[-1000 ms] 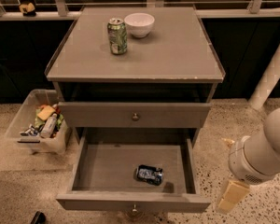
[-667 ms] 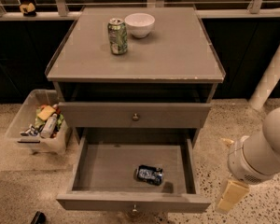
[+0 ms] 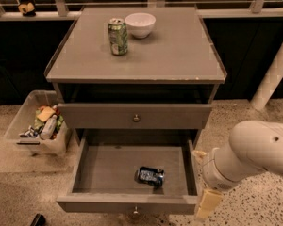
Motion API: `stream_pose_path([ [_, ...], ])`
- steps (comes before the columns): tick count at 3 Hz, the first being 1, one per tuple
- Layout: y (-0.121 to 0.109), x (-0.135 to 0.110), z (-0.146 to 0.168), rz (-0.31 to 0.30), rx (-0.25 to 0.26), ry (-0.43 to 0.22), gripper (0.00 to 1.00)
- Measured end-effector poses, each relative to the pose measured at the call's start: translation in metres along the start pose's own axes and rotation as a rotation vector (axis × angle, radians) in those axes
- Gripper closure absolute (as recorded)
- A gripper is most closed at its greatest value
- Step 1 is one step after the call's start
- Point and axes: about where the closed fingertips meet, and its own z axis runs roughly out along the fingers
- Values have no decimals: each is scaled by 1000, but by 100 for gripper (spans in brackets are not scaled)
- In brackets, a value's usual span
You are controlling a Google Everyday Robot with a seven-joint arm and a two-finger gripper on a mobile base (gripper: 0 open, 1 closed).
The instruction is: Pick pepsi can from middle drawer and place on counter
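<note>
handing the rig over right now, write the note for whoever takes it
Tool: low, beside the right wall of the open middle drawer, outside it, carrying nothing.
Pepsi can: on its side on the drawer floor, toward the front, right of centre, not touched.
Counter: holds a green can and a white bowl near the back.
Done: drawer is open.
Left: reach in, grasp the can, lift it, set it on the counter.
</note>
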Motion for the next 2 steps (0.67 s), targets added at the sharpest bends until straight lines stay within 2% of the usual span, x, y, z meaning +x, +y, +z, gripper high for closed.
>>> stream_pose_path([
  [1,-13,-25,46,-64,15,-35,0],
  [2,-31,-38,78,-125,101,1,0],
])
